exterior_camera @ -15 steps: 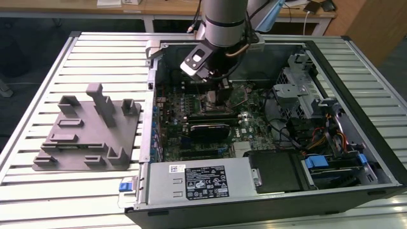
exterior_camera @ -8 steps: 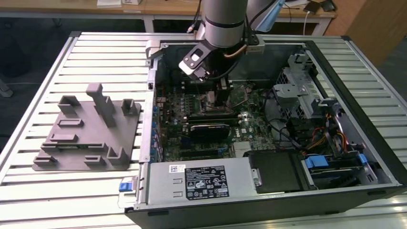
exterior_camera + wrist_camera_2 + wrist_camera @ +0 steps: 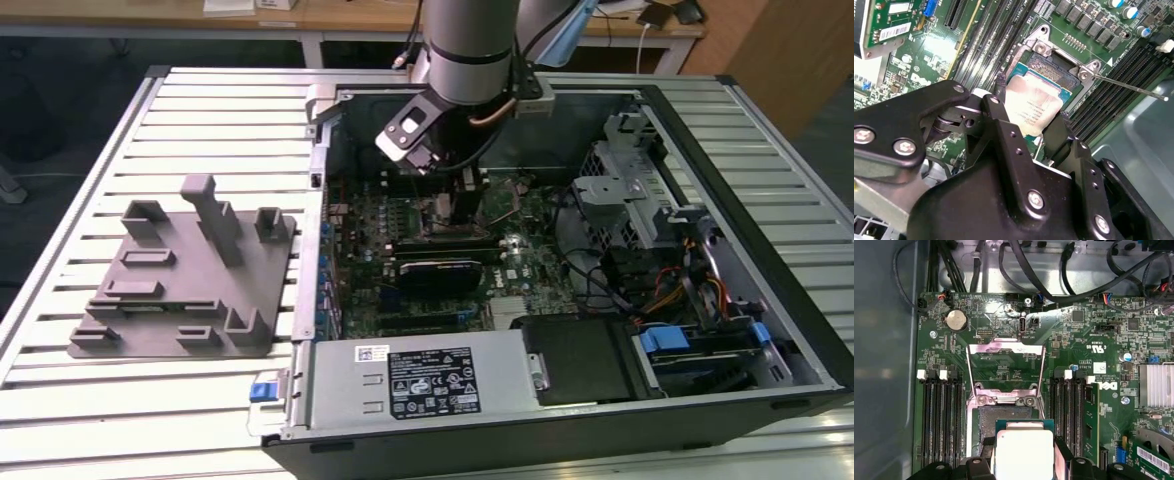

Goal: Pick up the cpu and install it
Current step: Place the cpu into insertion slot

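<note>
gripper [image 3: 1030, 117] clamps the cpu [image 3: 1036, 100] by opposite edges, silver top up, flat, squared over the open socket [image 3: 1053, 66].

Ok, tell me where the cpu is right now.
In both wrist views the cpu is held in the gripper, just over the open socket on the motherboard, with memory slots on either side.

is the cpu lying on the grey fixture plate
No, in the first wrist view the cpu is gripped by the tool over the motherboard socket.
</note>
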